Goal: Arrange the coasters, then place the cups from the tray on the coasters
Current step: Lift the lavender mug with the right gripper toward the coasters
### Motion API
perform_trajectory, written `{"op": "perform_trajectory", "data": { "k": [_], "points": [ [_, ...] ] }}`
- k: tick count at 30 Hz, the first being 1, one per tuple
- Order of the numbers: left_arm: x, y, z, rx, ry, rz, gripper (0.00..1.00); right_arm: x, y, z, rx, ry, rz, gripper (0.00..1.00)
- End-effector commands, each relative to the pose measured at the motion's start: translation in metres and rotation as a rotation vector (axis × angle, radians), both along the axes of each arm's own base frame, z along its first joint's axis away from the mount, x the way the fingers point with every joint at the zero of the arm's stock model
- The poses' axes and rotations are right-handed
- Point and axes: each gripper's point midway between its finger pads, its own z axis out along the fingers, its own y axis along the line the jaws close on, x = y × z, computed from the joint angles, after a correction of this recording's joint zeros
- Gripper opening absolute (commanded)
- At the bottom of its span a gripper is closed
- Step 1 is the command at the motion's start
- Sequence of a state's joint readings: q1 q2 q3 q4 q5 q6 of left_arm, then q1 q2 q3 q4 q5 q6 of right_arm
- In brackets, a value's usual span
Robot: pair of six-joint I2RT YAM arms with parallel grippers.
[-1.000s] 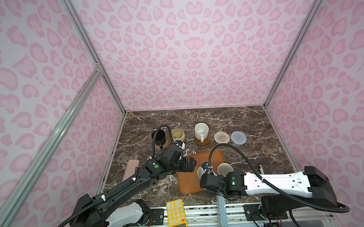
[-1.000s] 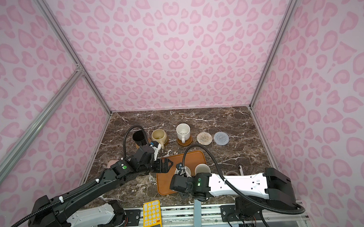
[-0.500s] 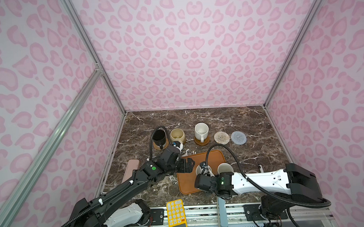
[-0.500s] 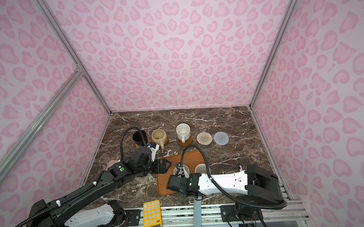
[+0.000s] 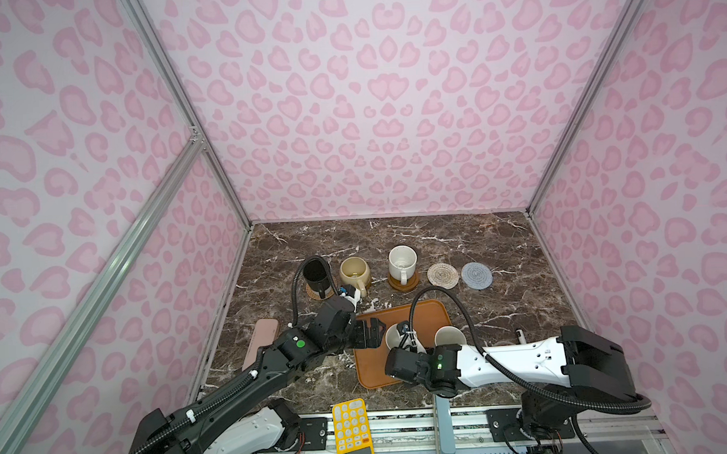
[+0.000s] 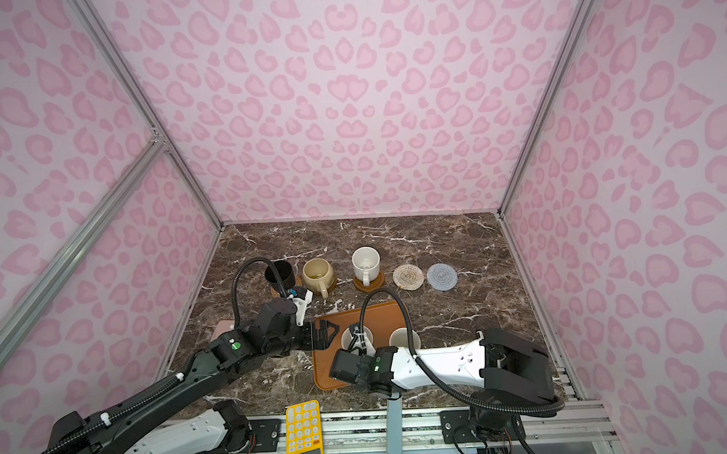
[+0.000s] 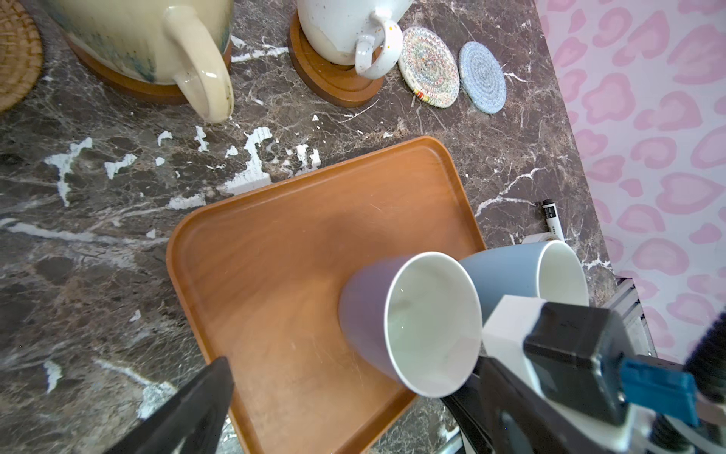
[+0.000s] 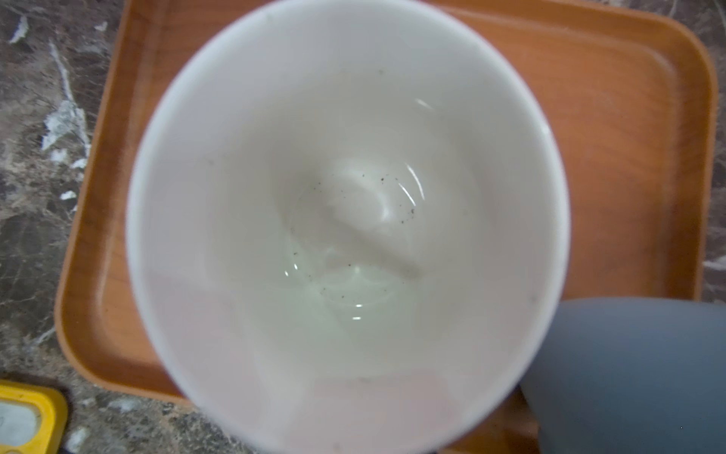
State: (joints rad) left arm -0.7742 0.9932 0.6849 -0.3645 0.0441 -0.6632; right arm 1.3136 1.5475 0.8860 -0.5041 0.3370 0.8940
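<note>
Bench [image 7: 98,243] polished marble-look. Tray [image 7: 275,243] smooth wood-grain, satin. Lavender mug [image 7: 361,306]: matt ext., glossy int. Cream-yellow mug [image 7: 129,35] glossy glaze. Grey-blue coaster [image 7: 482,76] rough woven cord.

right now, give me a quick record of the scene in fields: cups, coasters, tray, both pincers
cups on coasters: black cup, cream-yellow cup, speckled white cup
cups to move: lavender cup, light blue cup, both upright on the tray
free coasters: cream woven coaster, grey-blue woven coaster, side by side, right of the speckled white cup
left pincer: open, holding nothing, over the tray's left edge
right pincer: shut, apparently on the lavender cup; grip spot hidden
</note>
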Motion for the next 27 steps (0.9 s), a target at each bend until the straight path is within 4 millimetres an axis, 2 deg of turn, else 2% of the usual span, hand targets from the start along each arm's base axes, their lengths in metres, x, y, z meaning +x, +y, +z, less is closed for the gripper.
{"op": "perform_trajectory", "data": {
  "k": [1,3,9,15,22,27],
  "points": [
    [0.005,-0.001,0.010,-0.025,-0.035,0.016,1.00,0.008,0.005,0.011,0.014,-0.050,-0.008,0.04],
    [0.006,0.001,0.011,-0.018,-0.043,0.026,1.00,0.010,0.006,0.016,0.016,-0.063,-0.007,0.00],
    [0.010,0.009,0.022,-0.017,-0.077,0.056,1.00,0.018,0.012,0.031,0.030,-0.078,0.001,0.00],
    [0.016,0.021,0.047,-0.060,-0.126,0.116,0.99,0.032,0.009,0.059,0.059,-0.110,-0.003,0.00],
    [0.020,-0.001,0.096,-0.192,-0.187,0.059,0.97,0.061,-0.020,0.096,0.072,-0.164,-0.054,0.00],
    [0.028,-0.018,0.111,-0.221,-0.202,0.030,0.97,0.083,-0.048,0.116,0.078,-0.192,-0.112,0.00]
  ]
}}
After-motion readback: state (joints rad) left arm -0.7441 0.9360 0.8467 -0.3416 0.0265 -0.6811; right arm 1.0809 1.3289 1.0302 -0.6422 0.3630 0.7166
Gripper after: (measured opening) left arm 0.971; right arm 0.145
